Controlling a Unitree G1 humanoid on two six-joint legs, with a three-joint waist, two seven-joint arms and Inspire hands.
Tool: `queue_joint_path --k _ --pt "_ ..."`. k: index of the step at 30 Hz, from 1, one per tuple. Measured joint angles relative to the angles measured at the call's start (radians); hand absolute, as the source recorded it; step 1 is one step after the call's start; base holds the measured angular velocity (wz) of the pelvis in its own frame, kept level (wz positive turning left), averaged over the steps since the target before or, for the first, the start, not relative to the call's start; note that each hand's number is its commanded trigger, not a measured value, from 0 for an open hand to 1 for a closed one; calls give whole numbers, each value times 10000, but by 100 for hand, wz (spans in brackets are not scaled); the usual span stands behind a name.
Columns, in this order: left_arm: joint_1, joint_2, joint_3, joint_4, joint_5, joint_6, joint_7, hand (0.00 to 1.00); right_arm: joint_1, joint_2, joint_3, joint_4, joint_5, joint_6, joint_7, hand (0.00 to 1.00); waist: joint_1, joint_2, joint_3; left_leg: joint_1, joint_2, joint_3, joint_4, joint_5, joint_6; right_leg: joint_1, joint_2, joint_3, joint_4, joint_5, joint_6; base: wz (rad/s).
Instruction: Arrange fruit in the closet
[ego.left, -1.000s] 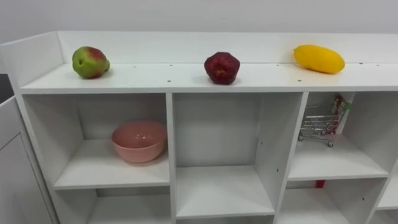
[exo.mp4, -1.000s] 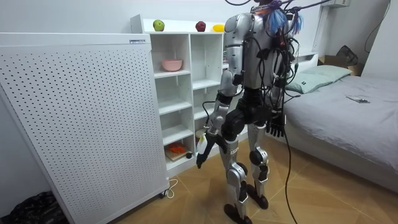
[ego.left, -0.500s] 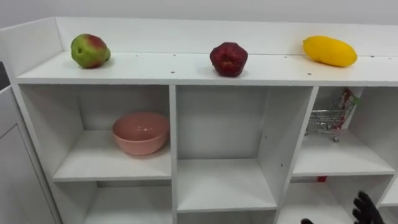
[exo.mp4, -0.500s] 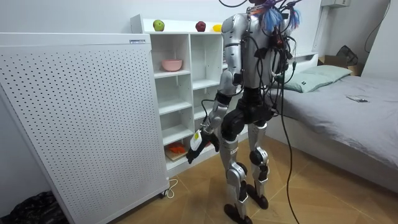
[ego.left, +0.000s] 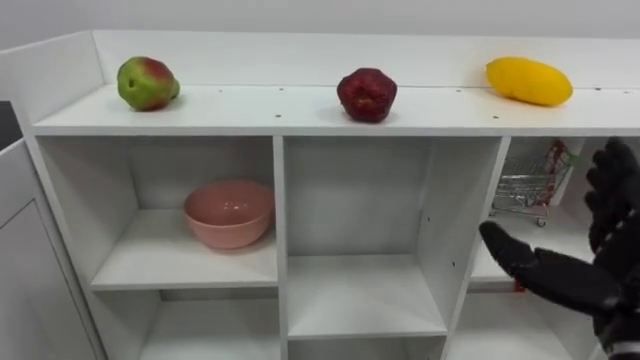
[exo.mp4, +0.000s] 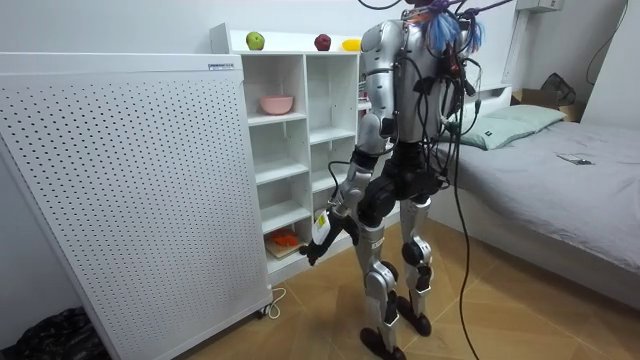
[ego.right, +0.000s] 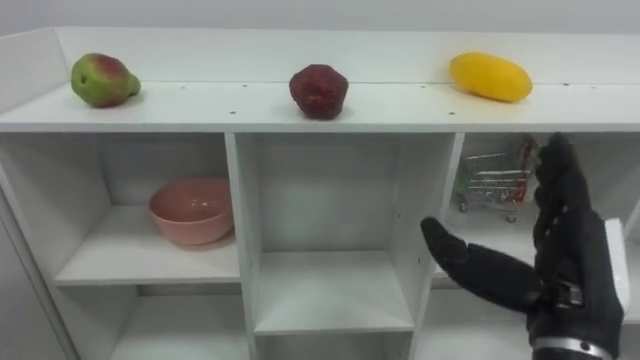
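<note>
1. Fruit on the top board, and that's the left eye view talking: three pieces in a row on the closet (ego.left: 280, 122), well apart. Pear (ego.left: 147, 82) at the left, lumpy red fruit (ego.left: 366, 95) in the middle, mango (ego.left: 528, 81) at the right. A bowl (ego.left: 229, 213) sits in the upper left compartment and a toy cart (ego.left: 530, 185) in the upper right. The right hand (ego.left: 605, 280) is up at the lower right, below the mango, with fingers straight, thumb spread and nothing in it.
2. Handling, as I read it: all three look light and firm, but smooth and rounded, so they may roll or slip. Wrap each round its widest part. The mango is best taken across its narrow middle, and the red one from above, where the bumps give purchase.
3. Right eye view: same row, same empty, spread hand. Here the hand shows whole down to the wrist, where the left eye view cuts it off at the edge. The cart sits clear between thumb and fingers.
4. Room view: now the stance. The robot stands upright, close before the closet, with a perforated panel (exo.mp4: 130, 190) at the room view's left and a bed (exo.mp4: 560, 170) at its right. The left hand (exo.mp4: 322, 238) hangs low beside the lower shelves; its grip I cannot tell. An orange thing (exo.mp4: 283, 240) lies on a low shelf, below what the eye views take in.
</note>
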Motion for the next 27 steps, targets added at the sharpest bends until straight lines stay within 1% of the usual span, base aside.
queue_joint_path --k 1,3,6,7,9,10,12,13,17,20,22,24,25,27 --pt "3 -1 -6 19 1 -1 -10 0 -138 -51 3 -42 1 -73 -7 0 -1 -5 -3 9 -1 0 0 0 0 8 -1 0 3 0 0 0" --pt "-99 31 -81 227 -13 -11 -15 0 -675 -299 13 -113 107 -263 -17 0 -2 -66 -24 38 -4 -18 11 1 0 52 -8 -43 7 0 0 2" --pt "-192 82 -213 520 0 -90 -28 0 -1183 -405 16 -115 191 -526 6 0 25 -165 -21 40 -1 -56 37 1 0 74 -18 -154 11 2 -2 4" --pt "-205 82 -215 554 0 -103 -47 0 -1256 -429 20 -113 181 -548 5 0 37 -181 -21 42 -1 -63 40 1 -1 78 -19 -159 12 2 -2 0" --pt "-243 81 -210 555 9 -103 -90 0 -1507 -570 22 -70 156 -595 -5 0 134 -211 13 45 -3 -65 51 1 -1 88 -26 -165 10 5 -2 0" --pt "-236 84 -207 556 14 -100 -90 0 -1582 -578 22 -31 131 -602 -17 0 162 -234 18 44 -4 -65 55 1 0 88 -29 -174 13 5 -3 0" --pt "-308 84 -204 551 48 -65 -92 0 -1916 -589 17 193 152 -587 -55 0 250 -266 101 19 3 -78 74 1 0 87 -48 -333 12 14 -11 0" --pt "-340 84 -203 551 73 -53 -95 0 -1952 -596 17 223 203 -582 -65 0 258 -272 114 12 12 -87 71 1 0 83 -50 -354 12 14 -12 3" --pt "-432 83 -204 535 116 71 -129 0 -2268 -608 11 475 290 -489 -22 0 285 -279 111 -119 18 -239 70 1 0 24 -61 -526 10 15 -13 10" --pt "-523 84 -206 531 117 150 -239 0 -2425 -629 50 634 685 -493 120 0 340 -272 114 -148 14 -279 81 1 -1 19 -65 -711 5 15 -13 8" --pt "-497 78 -218 521 124 168 -359 0 -2813 -701 87 1237 1059 -476 253 0 381 -264 117 -153 9 -338 82 1 -1 26 -72 -718 -4 15 -13 5" --pt "-552 101 -215 374 292 190 -580 0 -3353 -932 95 1858 1290 -227 262 0 397 -269 114 -191 7 -476 95 3 0 26 -93 -784 -8 15 -13 11" --pt "-553 110 -214 346 293 193 -605 0 -3483 -981 94 1978 1290 -200 256 0 432 -267 113 -185 2 -490 95 3 1 27 -92 -786 -8 15 -13 4" --pt "-552 189 -219 336 290 235 -780 0 -4039 -1012 141 2453 1283 -123 225 0 541 -280 104 -141 8 -577 94 5 -1 46 -81 -788 -29 15 -13 2"
